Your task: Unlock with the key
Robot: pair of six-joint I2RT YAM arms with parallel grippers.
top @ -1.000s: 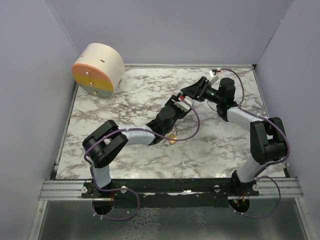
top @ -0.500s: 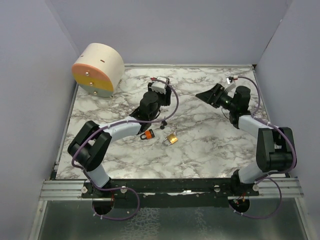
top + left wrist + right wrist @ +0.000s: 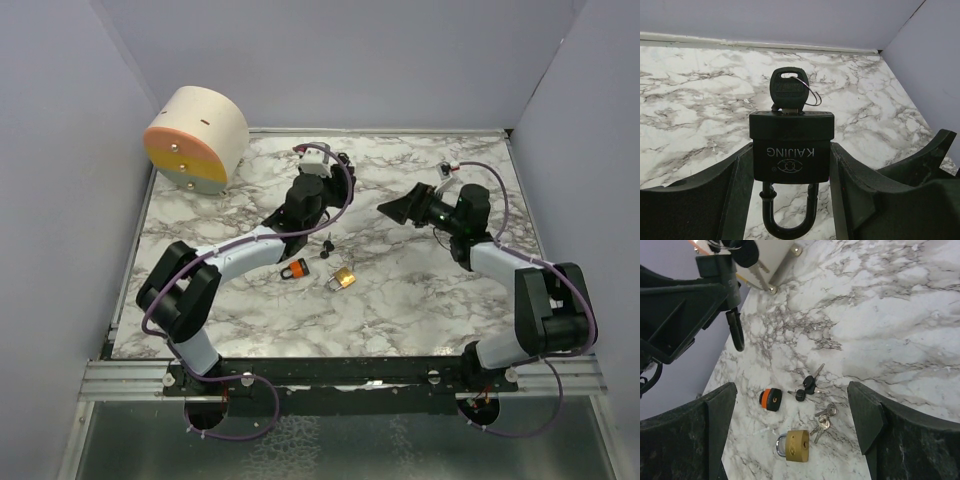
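My left gripper (image 3: 790, 150) is shut on a black padlock (image 3: 791, 147) marked KAIJING and holds it above the table. A black-headed key (image 3: 789, 90) with a wire ring sits in the padlock's keyhole, on the upper side. The shackle (image 3: 789, 215) hangs down. In the top view the left gripper (image 3: 330, 170) is at the back centre. My right gripper (image 3: 397, 209) is open and empty, to the right of it and apart from it. The right wrist view shows the right gripper (image 3: 795, 425) wide open, with the held padlock's shackle (image 3: 736, 332) at upper left.
On the marble lie a brass padlock (image 3: 799, 445), an orange-and-black lock (image 3: 771, 399), black-headed keys (image 3: 807, 385) and silver keys (image 3: 822, 419). A beige cylinder with an orange and yellow face (image 3: 195, 138) stands at the back left. Purple walls close in the table.
A second ago both grippers met at the table's centre. They drew apart, the left going back-left with the padlock. Since then the right gripper has come back leftward and lower.
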